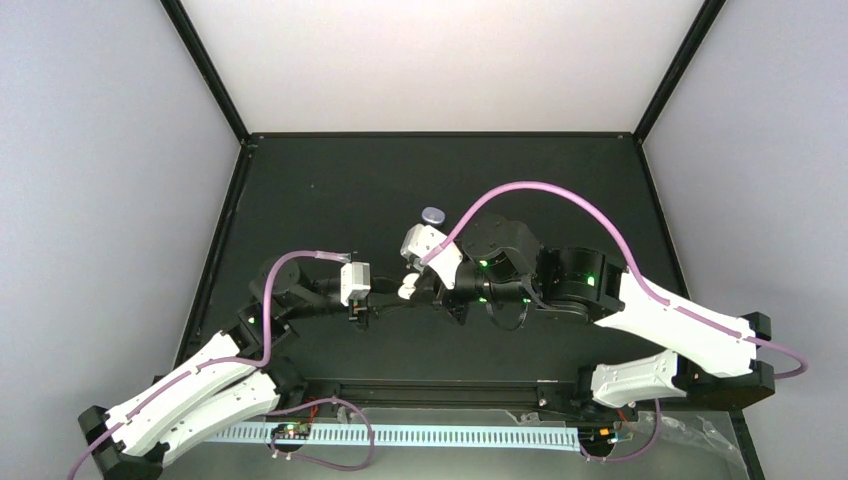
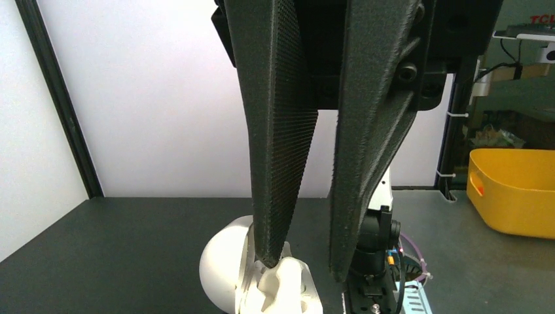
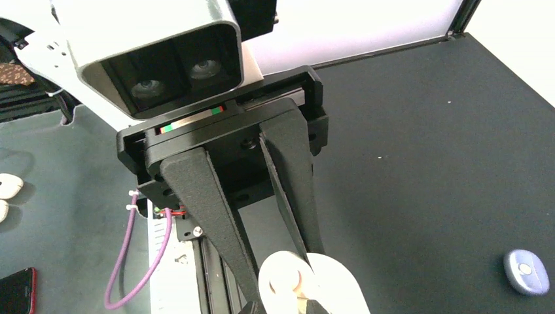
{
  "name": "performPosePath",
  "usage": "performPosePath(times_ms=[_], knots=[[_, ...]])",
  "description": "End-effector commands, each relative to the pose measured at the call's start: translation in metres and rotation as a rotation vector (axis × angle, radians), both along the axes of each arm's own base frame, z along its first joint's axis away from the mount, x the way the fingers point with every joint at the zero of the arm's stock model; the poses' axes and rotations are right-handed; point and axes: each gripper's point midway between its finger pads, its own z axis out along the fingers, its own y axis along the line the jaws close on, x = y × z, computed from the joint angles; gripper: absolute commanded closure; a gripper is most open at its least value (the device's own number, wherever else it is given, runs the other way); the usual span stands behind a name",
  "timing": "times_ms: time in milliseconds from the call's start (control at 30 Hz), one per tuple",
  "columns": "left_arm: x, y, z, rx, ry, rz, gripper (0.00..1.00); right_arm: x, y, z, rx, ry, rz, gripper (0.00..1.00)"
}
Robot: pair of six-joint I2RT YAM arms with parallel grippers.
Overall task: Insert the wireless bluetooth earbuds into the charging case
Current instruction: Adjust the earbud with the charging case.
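Slipping is the main worry. The left gripper (image 2: 304, 265) has its jaws drawn nearly together on the white case (image 3: 327, 282), pinching only a narrow part of it between the two arms. The case looks smooth and rounded, so a push from the other side could twist it in the pads or knock it onto the table (image 1: 330, 190). Its sockets are small (one round well shows in the right wrist view), and a bud brought in tilted or off-centre would likely ride on the rim rather than seat.

The right gripper (image 1: 418, 283) sits close against the case, but its fingertips are almost wholly out of its own camera's view. I cannot tell how wide it stands or whether it carries a bud.

Two white earbuds (image 3: 8, 187) lie at the far left edge of the right wrist view, well apart from the case; no purple ones are visible. A closed lilac case (image 3: 525, 272) rests on the table apart from both grippers, and a careless sideways swing could brush it.

The left arm (image 1: 200, 385) is folded at the elbow, its forearm running roughly level toward the table's centre. The right arm (image 1: 680, 320) sweeps in from its base, wrist bent so that its camera faces the left gripper head-on.
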Motion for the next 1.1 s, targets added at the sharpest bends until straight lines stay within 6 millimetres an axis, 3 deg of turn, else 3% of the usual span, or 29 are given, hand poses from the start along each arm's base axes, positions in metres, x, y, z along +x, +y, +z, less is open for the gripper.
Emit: performPosePath(times_ms=[0,533,633,1067], knots=[[-0.007,0.003,0.019,-0.048,-0.04,-0.016,0.98,0.009,0.001,0.005,0.004,-0.029,-0.032,0.83],[-0.007,0.003,0.019,-0.049,-0.037,-0.018,0.98,0.009,0.003,-0.005,-0.03,-0.033,-0.02,0.94],[-0.007,0.003,0.019,-0.05,-0.037,-0.017,0.98,0.009,0.001,-0.001,-0.02,-0.041,-0.025,0.99],[-0.003,0.001,0.016,-0.042,-0.025,-0.007,0.98,0.013,-0.011,0.015,0.059,-0.07,-0.07,0.99]])
